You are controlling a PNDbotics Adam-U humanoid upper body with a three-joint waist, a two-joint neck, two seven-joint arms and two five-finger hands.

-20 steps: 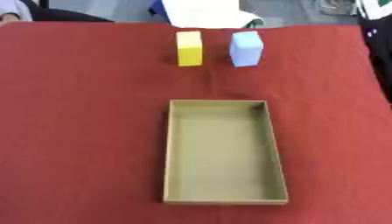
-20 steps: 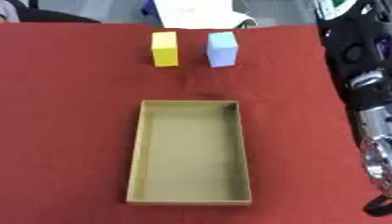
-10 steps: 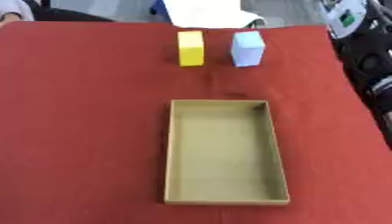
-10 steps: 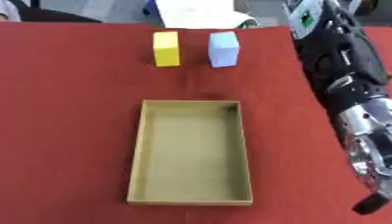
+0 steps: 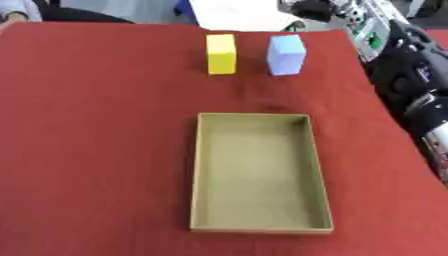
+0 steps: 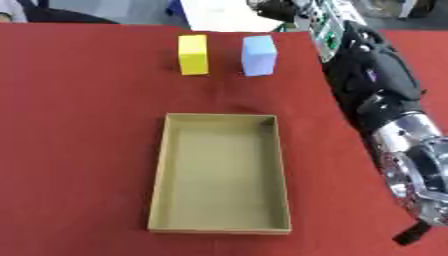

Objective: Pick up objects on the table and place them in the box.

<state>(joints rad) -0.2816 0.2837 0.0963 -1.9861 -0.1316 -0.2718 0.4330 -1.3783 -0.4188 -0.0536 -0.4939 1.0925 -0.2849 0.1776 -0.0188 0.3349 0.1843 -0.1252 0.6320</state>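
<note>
A yellow block [image 5: 221, 53] and a light blue block [image 5: 286, 54] stand side by side near the far edge of the red table [image 5: 96, 140], a little apart. An open, empty cardboard box [image 5: 260, 172] lies lengthwise in the middle of the table, nearer to me than the blocks. My right arm [image 6: 376, 90] reaches in along the table's right edge. Its dark hand [image 6: 273, 8] hovers past the far edge, just behind and to the right of the blue block, touching nothing. My left hand shows in no view.
A white sheet or board [image 5: 241, 15] lies beyond the table's far edge behind the blocks. A person's sleeve [image 5: 17, 10] shows at the far left corner. The right arm's silver joints [image 6: 420, 165] hang over the table's right edge.
My right arm has come down near the far end of the table, so its hand is now behind the blue block. Blocks and box have not moved.
</note>
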